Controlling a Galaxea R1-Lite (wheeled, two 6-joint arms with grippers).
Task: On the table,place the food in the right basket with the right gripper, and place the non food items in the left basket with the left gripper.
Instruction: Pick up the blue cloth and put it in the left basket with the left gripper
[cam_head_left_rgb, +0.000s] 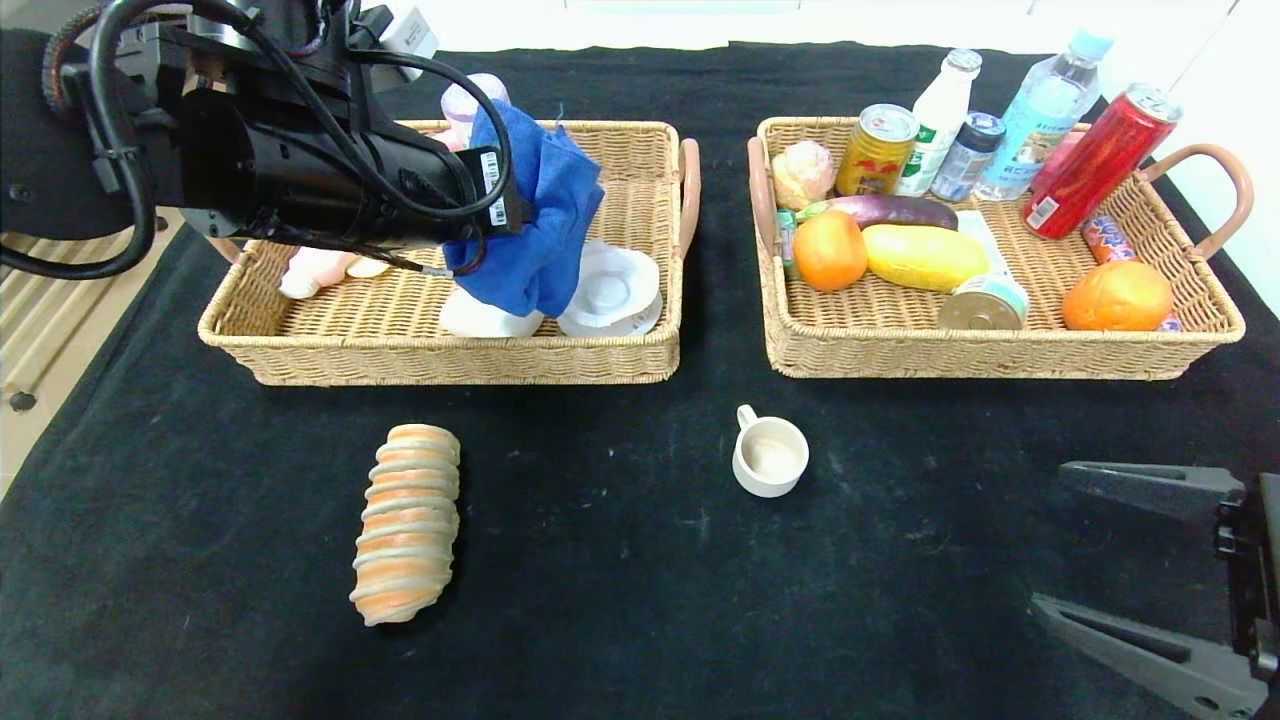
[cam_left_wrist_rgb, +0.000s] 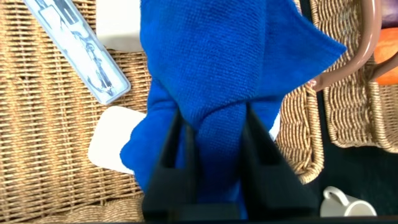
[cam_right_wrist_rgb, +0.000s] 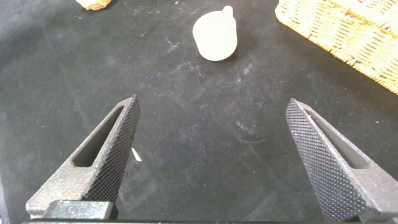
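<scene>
My left gripper (cam_head_left_rgb: 500, 212) hangs over the left basket (cam_head_left_rgb: 440, 365), opening to release the blue cloth (cam_head_left_rgb: 540, 230). In the left wrist view both fingers (cam_left_wrist_rgb: 176, 143) flank the cloth (cam_left_wrist_rgb: 211, 68), which droops onto white items below. The cream cup (cam_head_left_rgb: 770, 457) stands on the black table (cam_head_left_rgb: 620, 600) in front of the right basket (cam_head_left_rgb: 1000, 362). A striped bread roll (cam_head_left_rgb: 407, 520) lies front left. An orange (cam_head_left_rgb: 830, 250), yellow fruit (cam_head_left_rgb: 925, 257) and tin (cam_head_left_rgb: 985, 302) lie in the right basket. My right gripper (cam_head_left_rgb: 1050, 538) hovers open at the front right, empty, with the cup (cam_right_wrist_rgb: 216, 37) ahead of it.
The right basket also holds bottles (cam_head_left_rgb: 1040, 115), cans (cam_head_left_rgb: 1095, 165), an eggplant (cam_head_left_rgb: 895, 210) and a second orange fruit (cam_head_left_rgb: 1117, 296). White lids (cam_head_left_rgb: 610, 290) and a clear case (cam_left_wrist_rgb: 78, 46) lie in the left basket. The table's left edge (cam_head_left_rgb: 60, 380) drops off.
</scene>
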